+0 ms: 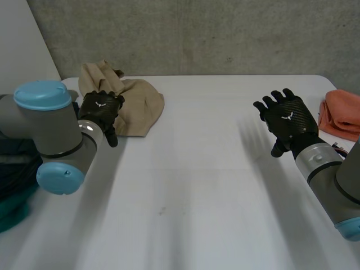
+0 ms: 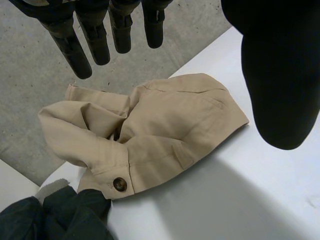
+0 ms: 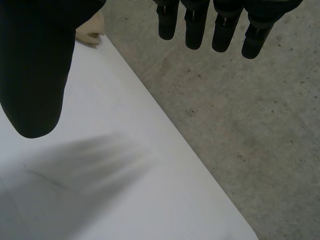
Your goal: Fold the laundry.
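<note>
While the crumpled beige buttoned garment [image 1: 135, 104] lies at the upper left of the white table [image 1: 197, 185], the left hand [image 1: 101, 111] hovers over its near edge, fingers straight and empty. At the frame's right, the right hand [image 1: 288, 119] is likewise spread and holds nothing, near a folded orange cloth [image 1: 341, 115].

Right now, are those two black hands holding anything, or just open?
Left hand: open, above the beige garment, holding nothing.
Right hand: open, empty, above the white table.
</note>
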### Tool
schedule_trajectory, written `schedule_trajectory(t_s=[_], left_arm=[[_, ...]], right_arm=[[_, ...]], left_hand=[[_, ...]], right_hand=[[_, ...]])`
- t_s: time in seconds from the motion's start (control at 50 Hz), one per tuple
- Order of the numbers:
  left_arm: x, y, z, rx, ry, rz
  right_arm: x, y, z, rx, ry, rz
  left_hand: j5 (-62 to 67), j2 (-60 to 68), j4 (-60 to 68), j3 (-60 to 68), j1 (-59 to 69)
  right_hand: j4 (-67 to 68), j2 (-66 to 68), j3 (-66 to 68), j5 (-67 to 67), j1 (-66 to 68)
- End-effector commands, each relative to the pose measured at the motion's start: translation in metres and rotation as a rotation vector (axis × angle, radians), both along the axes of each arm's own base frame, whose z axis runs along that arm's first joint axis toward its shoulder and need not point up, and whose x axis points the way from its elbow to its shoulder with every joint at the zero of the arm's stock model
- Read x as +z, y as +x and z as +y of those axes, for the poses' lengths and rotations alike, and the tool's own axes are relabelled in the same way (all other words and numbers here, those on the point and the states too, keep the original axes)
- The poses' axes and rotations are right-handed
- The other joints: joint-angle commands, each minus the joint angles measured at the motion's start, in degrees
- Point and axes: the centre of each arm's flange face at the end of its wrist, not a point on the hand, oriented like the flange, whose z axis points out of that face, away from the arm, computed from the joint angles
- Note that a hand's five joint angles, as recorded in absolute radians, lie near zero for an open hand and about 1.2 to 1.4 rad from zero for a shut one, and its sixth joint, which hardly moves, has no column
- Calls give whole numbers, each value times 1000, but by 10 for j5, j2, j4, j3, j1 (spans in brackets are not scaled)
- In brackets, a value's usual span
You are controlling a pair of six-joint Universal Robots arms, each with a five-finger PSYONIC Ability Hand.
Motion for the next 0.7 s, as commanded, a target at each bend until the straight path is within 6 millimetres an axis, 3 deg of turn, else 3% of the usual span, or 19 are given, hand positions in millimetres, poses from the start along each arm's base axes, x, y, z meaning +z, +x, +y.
schedule_trajectory(t_s=[0.02, 0.24, 0.38, 0.52, 0.66, 0.7], left_arm=[[-7, -1, -30, -9, -81, -39], [-38, 1, -88, -77, -130, -196], [-62, 13, -117, -77, -146, -272], [-78, 22, -137, -84, -196, -314], [-95, 22, -145, -120, -210, -312], [-94, 23, -148, -118, -222, -310]], right_arm=[[-3, 2, 1, 3, 7, 2], [-8, -1, -4, -10, 13, 21], [-12, -5, -10, -26, 21, 23], [-15, -7, -15, -36, 27, 24], [-19, -8, -17, -40, 39, 27], [-18, -8, -18, -43, 36, 27]], left_hand=[[-27, -16, -15, -20, -11], [-27, -16, -15, -20, -11], [-27, -16, -15, -20, -11], [-27, -16, -15, -20, -11], [-22, -11, -10, -14, -6], [171, 182, 183, 179, 187]], right_hand=[[-15, -19, -17, -27, -24], [-15, -19, -17, -27, -24], [-15, -19, -17, -27, -24], [-15, -19, -17, -27, -24], [-15, -19, -17, -27, -24], [-15, -19, -17, -27, -24]])
